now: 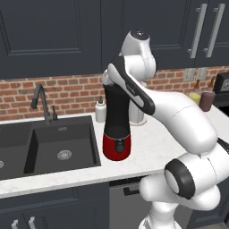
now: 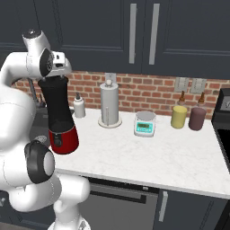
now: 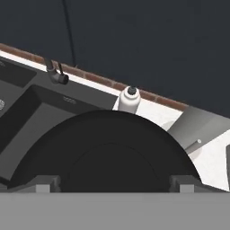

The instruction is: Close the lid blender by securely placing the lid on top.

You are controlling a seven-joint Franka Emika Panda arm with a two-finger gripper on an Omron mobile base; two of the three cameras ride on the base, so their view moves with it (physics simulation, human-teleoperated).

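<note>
The blender (image 1: 117,129) stands upright on the counter right of the sink, a tall black jar on a glossy red base (image 2: 64,138). The lid (image 3: 108,148), a flat black disc, lies level across the jar's top (image 2: 53,81). My gripper (image 3: 112,182) hangs straight above the lid, open, its two dark fingertips (image 3: 47,182) wide apart over the disc. Nothing is held between them. In the right base view the hand (image 2: 55,64) sits just over the jar's rim. The arm's forearm hides the jar's top in the left base view.
A dark sink (image 1: 58,143) with a faucet (image 1: 42,100) lies left of the blender. A white soap bottle (image 2: 79,107) and a paper-towel roll (image 2: 109,105) stand behind it by the brick wall. Further right are a small scale (image 2: 145,123), a yellow bottle (image 2: 179,116) and a maroon bottle (image 2: 196,117).
</note>
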